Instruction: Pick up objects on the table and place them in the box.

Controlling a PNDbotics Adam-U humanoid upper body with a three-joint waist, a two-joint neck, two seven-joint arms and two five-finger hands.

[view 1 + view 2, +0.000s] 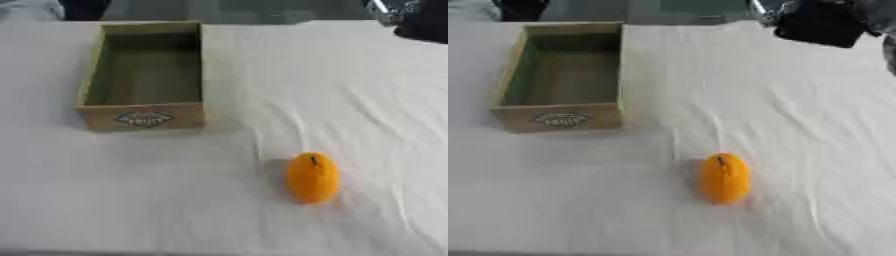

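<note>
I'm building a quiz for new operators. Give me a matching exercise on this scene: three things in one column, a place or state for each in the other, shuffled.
Things:
1. box
2. orange fruit
3. right arm

Places or states:
A. upper right corner, above the cloth
B. far left, nothing inside
C. lying on the white cloth, near right of the middle

Pairs: 1-B, 2-C, 3-A

Box (144,116) on table (350,100), far left, open top up. Fruit (312,178) on table nearer the camera and to the box's right, well apart from it. Right arm (820,22) at far right corner, above table edge, well behind fruit.
</note>
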